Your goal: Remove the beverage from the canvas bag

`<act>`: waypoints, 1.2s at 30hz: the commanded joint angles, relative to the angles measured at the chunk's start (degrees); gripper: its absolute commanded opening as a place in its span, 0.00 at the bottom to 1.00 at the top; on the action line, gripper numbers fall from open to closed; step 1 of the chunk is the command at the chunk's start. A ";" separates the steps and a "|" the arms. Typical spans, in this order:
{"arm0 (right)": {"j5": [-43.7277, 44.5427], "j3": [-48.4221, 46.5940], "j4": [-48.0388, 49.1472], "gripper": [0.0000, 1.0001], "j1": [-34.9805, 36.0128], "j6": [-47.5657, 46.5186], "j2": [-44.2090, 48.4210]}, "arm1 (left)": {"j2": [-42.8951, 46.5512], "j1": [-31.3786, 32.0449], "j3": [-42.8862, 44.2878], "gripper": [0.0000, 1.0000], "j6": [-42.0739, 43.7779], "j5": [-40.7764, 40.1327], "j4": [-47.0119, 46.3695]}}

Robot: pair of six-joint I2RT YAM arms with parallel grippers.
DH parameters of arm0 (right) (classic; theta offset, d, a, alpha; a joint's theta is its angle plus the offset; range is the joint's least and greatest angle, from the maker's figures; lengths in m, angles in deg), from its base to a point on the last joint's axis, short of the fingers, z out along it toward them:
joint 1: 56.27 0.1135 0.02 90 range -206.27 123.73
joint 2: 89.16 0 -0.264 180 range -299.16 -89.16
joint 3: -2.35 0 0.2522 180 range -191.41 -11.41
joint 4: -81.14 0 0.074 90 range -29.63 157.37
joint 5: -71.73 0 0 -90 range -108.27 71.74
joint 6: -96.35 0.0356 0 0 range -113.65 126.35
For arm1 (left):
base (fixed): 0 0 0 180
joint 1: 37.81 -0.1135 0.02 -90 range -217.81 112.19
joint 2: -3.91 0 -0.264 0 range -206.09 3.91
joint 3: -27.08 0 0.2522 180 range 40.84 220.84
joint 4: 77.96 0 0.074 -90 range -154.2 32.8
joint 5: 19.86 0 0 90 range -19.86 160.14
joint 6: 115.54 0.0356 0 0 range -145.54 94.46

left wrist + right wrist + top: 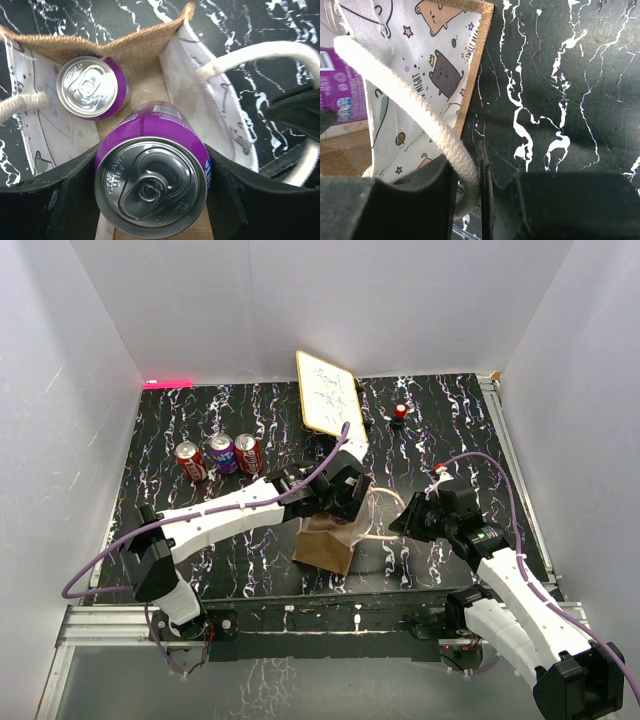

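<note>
A: How should this lift go?

B: Keep the canvas bag [325, 540] held open on the table [450, 430]; draw the purple soda can [150, 180] straight up, clear of the second can [90, 86] beside it inside.

A: And the jaws?

B: The left gripper [335, 495] stands wide, clamped on that can's sides in the bag's mouth; the right gripper [470, 195] is nearly closed, pinching the cream rope handle [415, 110].

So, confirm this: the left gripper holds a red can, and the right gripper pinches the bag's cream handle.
Wrong colour. The left wrist view shows the left gripper holding a purple can, not red; the right gripper does pinch the canvas bag's cream handle.
</note>
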 commanded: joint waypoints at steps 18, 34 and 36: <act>0.60 -0.21 2.53 0.24 0.06 -0.46 0.47 | 21.22 -0.30 12.04 0.00 24.34 -17.27 -17.43; 0.19 -0.26 2.53 0.24 0.08 -0.64 0.02 | 34.95 -3.46 -21.92 0.00 7.86 -45.80 -2.18; 0.28 -0.19 2.61 0.24 0.10 -0.59 0.04 | 33.62 -7.17 -24.32 0.00 3.67 -41.47 2.02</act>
